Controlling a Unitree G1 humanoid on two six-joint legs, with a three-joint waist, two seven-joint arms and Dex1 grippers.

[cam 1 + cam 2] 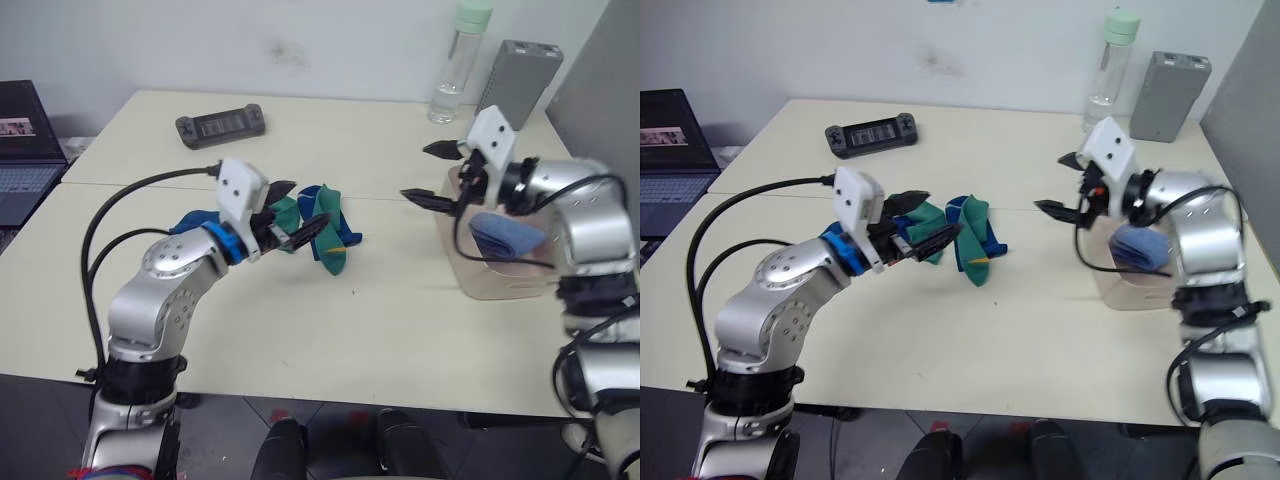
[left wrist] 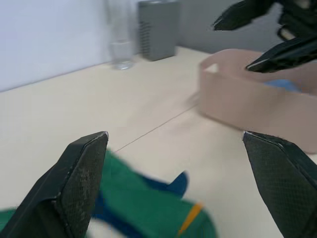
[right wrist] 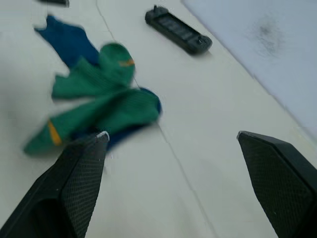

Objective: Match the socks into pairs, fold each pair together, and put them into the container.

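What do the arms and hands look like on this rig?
Silver-grey jointed arm shells with black joints. Left hand and right hand each have two black pointed fingers, textured pads, and a white camera block on the wrist. Left arm has a blue wrist ring and looping black cables.

Silver arms, black cables, black-fingered left pincer (image 1: 290, 218).

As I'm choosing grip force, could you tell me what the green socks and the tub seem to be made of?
Green socks: soft knit fabric, matte; they lie limp and creased. Tub: likely thin plastic, smooth and pale pink; the wall looks slightly translucent, holding its shape.
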